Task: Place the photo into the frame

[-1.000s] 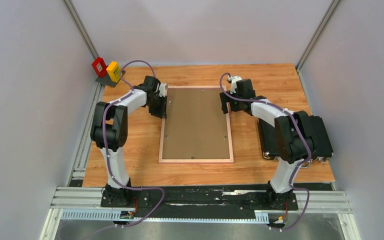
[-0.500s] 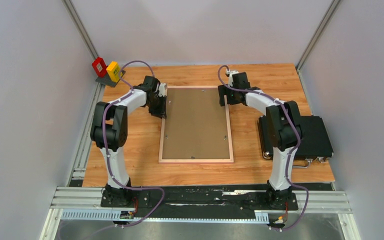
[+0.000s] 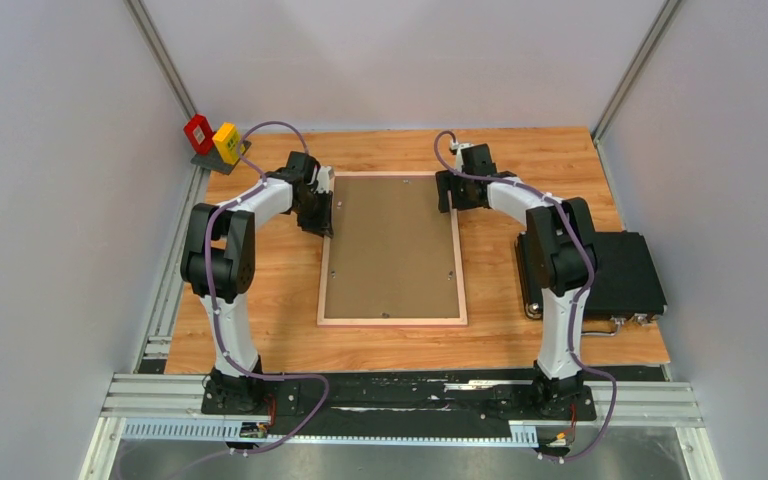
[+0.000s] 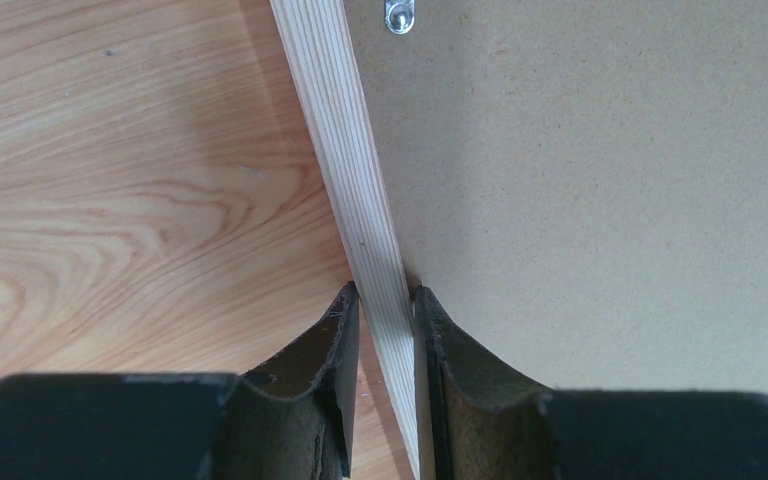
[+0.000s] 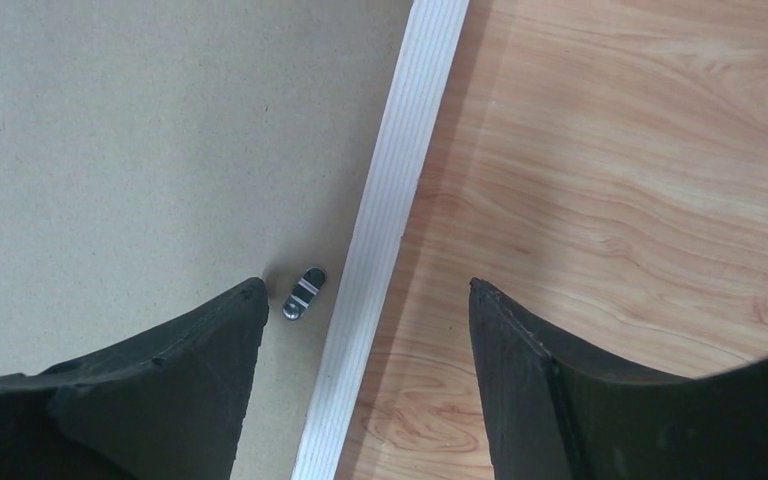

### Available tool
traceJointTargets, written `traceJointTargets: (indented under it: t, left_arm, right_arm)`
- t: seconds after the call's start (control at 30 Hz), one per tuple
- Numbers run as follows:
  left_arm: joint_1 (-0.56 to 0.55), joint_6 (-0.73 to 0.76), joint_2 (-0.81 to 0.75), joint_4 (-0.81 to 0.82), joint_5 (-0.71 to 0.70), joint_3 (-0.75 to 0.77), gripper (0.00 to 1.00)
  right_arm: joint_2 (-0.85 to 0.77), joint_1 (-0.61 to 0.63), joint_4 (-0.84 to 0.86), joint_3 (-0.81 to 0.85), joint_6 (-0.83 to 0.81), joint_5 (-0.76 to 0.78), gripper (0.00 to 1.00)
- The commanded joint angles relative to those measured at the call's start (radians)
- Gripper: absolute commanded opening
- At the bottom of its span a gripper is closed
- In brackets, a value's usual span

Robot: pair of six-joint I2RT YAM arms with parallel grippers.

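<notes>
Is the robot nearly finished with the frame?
Partly. Done: the frame lies face-down with the backing board inside; the photo isn't visible, so I can't confirm it's underneath. In hand: left gripper jaws pinch one side, right gripper jaws straddle the other, open. Still to do: maybe fastening the clips.

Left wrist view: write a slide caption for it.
Left end effector pinching the light-wood rail of the rectangular picture frame, brown fibreboard backing inside, grained wooden table outside.
</notes>
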Motion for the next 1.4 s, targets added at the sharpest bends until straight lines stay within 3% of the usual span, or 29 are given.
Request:
traceJointTargets:
  t: [0.0,0.6,1.37]
  left_arm:
    - [-0.004,0.015,0.025,0.024,0.022,-0.002,0.18]
    - [-0.004,0.018,0.025,0.02,0.025,-0.001,0.17]
    - [-0.004,0.021,0.013,0.015,0.022,0.002,0.15]
  right_arm:
    - [0.019,-0.004,0.007,0.057,0.014,0.005,0.71]
    - [0.009,-0.01,-0.001,0.036,-0.001,0.016,0.52]
    - [-0.018,-0.012,-0.024,-0.003,-0.039,0.014,0.38]
